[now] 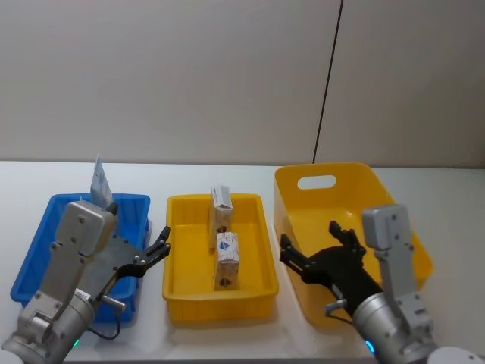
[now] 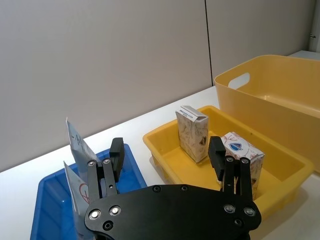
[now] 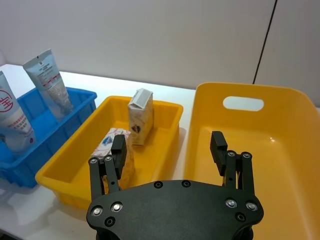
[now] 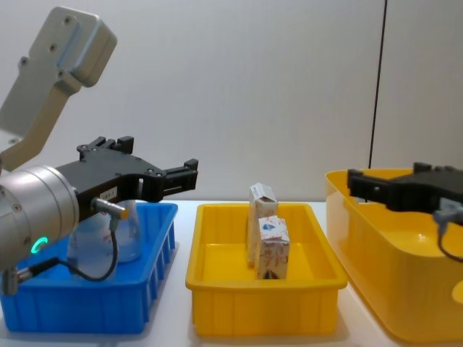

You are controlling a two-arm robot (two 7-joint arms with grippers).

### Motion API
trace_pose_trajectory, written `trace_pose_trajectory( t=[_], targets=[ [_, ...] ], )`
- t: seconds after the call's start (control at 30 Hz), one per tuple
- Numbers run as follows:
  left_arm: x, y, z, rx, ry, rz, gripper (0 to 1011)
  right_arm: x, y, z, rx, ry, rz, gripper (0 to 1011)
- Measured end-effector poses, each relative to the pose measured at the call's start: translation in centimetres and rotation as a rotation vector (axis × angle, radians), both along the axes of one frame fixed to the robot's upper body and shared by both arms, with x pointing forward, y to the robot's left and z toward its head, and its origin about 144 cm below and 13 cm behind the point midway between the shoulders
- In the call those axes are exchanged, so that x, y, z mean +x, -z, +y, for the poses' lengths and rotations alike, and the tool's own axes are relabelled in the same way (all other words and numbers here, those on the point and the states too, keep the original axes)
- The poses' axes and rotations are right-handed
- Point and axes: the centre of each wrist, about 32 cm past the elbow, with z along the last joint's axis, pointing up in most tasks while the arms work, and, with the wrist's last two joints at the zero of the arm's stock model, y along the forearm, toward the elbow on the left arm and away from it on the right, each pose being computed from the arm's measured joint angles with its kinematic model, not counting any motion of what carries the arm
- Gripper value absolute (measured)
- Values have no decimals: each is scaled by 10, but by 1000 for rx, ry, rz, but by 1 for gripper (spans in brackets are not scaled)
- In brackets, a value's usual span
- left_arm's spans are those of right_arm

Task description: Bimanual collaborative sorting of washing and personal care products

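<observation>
Between the left end effector [image 1: 158, 249] and the right end effector [image 1: 311, 241], both spread apart and empty, two cartons [image 1: 227, 258] stand in the yellow tray [image 1: 179, 305], likely light, stiff yet crushable, best pinched across flat sides.

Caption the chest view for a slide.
Open left gripper above the edge of the blue bin, open right gripper over the deep yellow bin, two cartons standing in the shallow yellow tray.

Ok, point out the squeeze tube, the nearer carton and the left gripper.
squeeze tube [image 3: 50, 82], right wrist view, printed body.
nearer carton [image 1: 227, 262], head view, printed face.
left gripper [image 1: 163, 244], head view, between its fingertips.
</observation>
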Motion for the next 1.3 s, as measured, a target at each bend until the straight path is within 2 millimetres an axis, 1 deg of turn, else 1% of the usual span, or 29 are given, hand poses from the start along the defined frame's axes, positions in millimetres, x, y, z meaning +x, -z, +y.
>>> trace_pose_trajectory(
  t=[0.37,0.7,1.0,1.3],
  targets=[
    [0,0,0,0,0,0,1001,8,-5,28,6,34,60,1004],
    [0,0,0,0,0,0,1001,18,-14,56,17,76,154,1004],
    [0,0,0,0,0,0,1001,31,-21,73,24,74,232,1004],
    [0,0,0,0,0,0,1001,45,-26,83,30,63,313,1004]
  ],
)
